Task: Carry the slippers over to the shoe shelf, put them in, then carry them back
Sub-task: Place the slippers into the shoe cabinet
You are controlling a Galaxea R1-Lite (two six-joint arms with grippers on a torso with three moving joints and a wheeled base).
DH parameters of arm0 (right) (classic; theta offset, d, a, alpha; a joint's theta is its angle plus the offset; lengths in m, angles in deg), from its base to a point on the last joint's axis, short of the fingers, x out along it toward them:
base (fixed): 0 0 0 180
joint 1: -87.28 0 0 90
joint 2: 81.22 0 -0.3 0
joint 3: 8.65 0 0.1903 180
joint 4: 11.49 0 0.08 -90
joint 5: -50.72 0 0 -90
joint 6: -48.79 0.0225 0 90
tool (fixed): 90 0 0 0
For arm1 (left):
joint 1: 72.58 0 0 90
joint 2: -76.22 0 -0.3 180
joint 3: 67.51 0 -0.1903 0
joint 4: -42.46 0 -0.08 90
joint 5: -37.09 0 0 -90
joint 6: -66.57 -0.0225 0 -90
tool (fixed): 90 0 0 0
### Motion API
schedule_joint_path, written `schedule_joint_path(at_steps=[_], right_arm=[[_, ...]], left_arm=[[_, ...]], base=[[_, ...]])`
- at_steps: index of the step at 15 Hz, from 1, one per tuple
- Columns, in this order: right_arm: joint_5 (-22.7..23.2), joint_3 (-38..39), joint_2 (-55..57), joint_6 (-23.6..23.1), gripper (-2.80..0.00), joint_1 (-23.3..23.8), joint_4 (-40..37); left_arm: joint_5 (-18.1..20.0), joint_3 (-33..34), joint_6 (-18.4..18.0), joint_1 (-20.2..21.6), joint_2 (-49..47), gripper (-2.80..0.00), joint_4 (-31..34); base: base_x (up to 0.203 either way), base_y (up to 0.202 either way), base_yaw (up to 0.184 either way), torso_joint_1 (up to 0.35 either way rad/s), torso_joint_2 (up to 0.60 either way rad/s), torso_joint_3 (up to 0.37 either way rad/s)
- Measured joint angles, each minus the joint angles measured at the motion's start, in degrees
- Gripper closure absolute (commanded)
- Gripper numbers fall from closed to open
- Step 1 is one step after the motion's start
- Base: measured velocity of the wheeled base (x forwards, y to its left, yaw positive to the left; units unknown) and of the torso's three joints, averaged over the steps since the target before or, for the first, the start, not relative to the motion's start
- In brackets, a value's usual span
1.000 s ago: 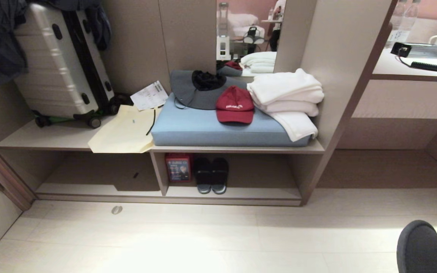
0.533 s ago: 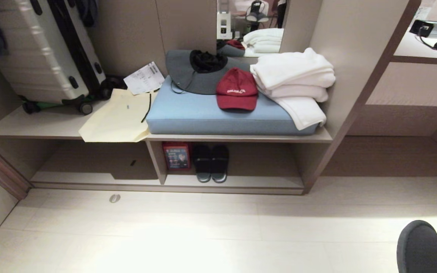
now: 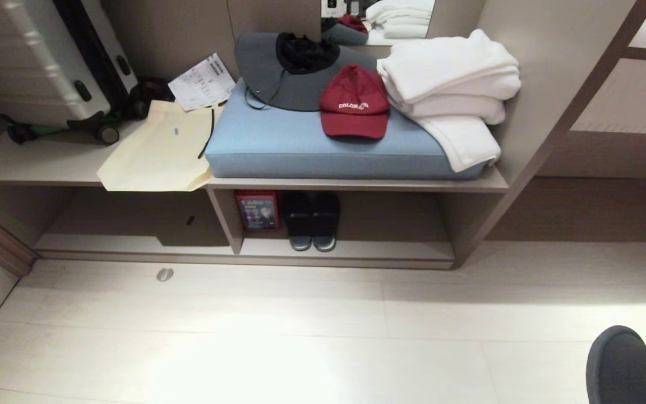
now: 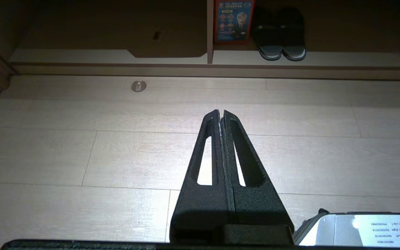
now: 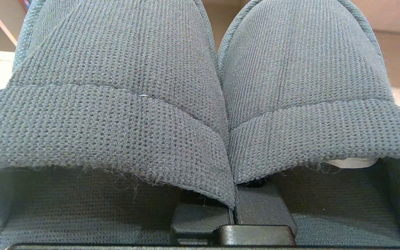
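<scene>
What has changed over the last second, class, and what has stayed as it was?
The head camera and arms moved together, closer to the shelves, so the whole scene slid up and more floor shows. Nothing on the shelves shifted. The slippers stay clamped in the right claw at the picture's lower right; the dark shoes and red box stay in the shoe shelf. The left claw stays shut, empty.

black textured left gripper (image 4: 221, 113), slotted jaws

Hotel room: suitcase (image 3: 31, 62) and folded towels (image 3: 452, 84) on built-in bench.
</scene>
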Motion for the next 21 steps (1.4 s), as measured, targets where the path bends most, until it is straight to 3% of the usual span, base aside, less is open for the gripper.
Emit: schedule_joint_path(at_steps=[21], right_arm=[[0.00,0.00,0.00,0.00,0.00,0.00,0.02]], left_arm=[[0.00,0.00,0.14,0.00,0.00,0.00,-0.05]], base=[[0.000,0.000,0.000,0.001,0.00,-0.199]])
